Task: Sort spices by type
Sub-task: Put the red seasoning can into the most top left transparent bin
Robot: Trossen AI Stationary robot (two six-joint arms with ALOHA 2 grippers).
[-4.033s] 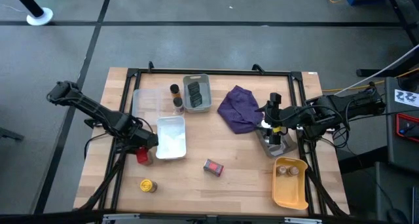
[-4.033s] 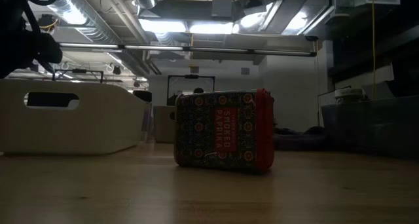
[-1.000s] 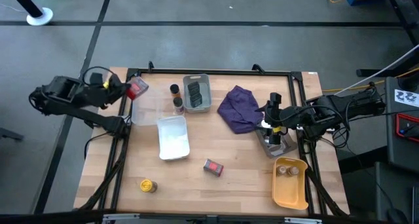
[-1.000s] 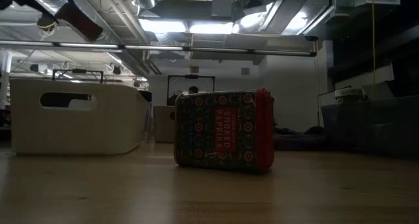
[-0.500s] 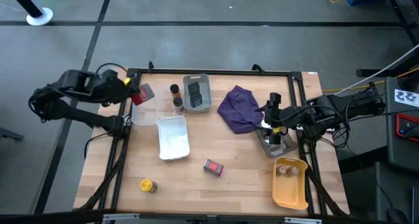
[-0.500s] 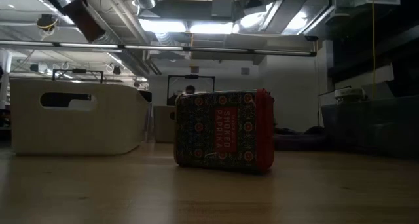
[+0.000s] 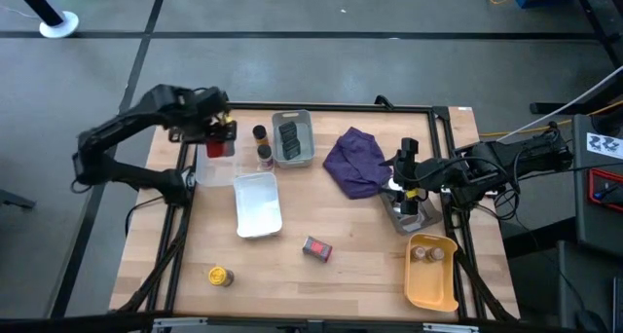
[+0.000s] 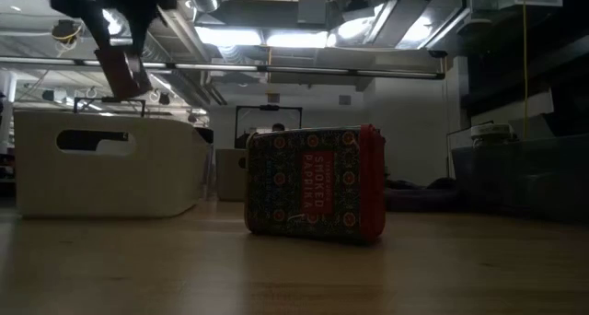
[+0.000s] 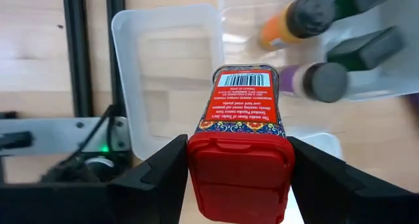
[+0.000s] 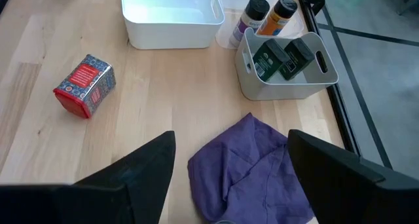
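The left gripper (image 7: 216, 136) hangs over the clear plastic tray (image 7: 216, 161) at the table's far left, its fingers closed partway on a red-capped paprika tin (image 9: 241, 135) held clear of the tray. Just beside the tray's right side stand two dark-capped jars, one orange (image 7: 259, 134) and one purple-labelled (image 7: 265, 157). Next comes the grey bin (image 7: 293, 156) with two dark tins lying inside. The white tub (image 7: 257, 208) sits just in front of the clear tray.

The left wrist view alone shows the held tin's barcode label and its long axis running away from the gripper toward the tray, cap nearest the camera. The low view shows it hanging tilted above the white tub (image 8: 101, 163), and a second patterned paprika tin (image 8: 315, 195) lying on its side, red cap to the right.

The right gripper (image 7: 410, 201) rests wide open and empty near the crumpled purple cloth (image 7: 356, 163), with the yellow tray (image 7: 431, 279) in front of it. A small yellow jar (image 7: 220, 275) lies near the front left edge.
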